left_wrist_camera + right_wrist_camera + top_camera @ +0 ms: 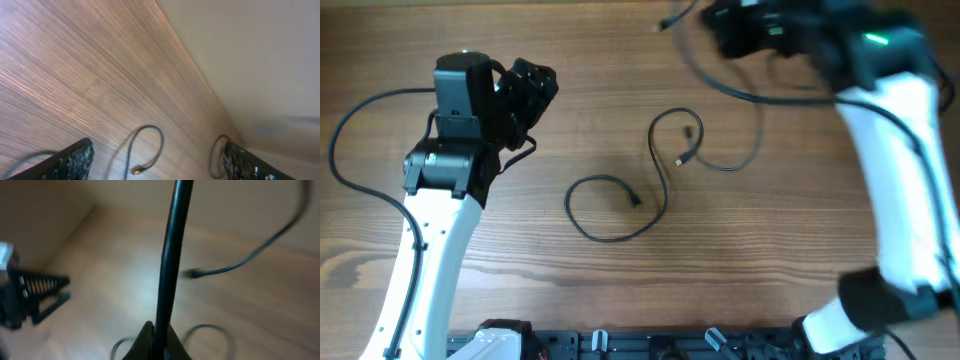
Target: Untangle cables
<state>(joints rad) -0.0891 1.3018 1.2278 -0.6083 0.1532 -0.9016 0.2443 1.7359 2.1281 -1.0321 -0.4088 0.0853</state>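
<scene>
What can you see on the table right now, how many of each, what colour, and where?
lying cable: one, black, S-curve at the table's middle
held cable: one, black, rising from the right gripper; whether further cables exist is unclear
table: one, brown wood, under everything
wall: one, beige, beyond the table's edge
left arm: one, white and black, left side
right arm: one, white and black, right side, blurred
left gripper: one, black, open
right gripper: one, black, shut on the held cable
</scene>
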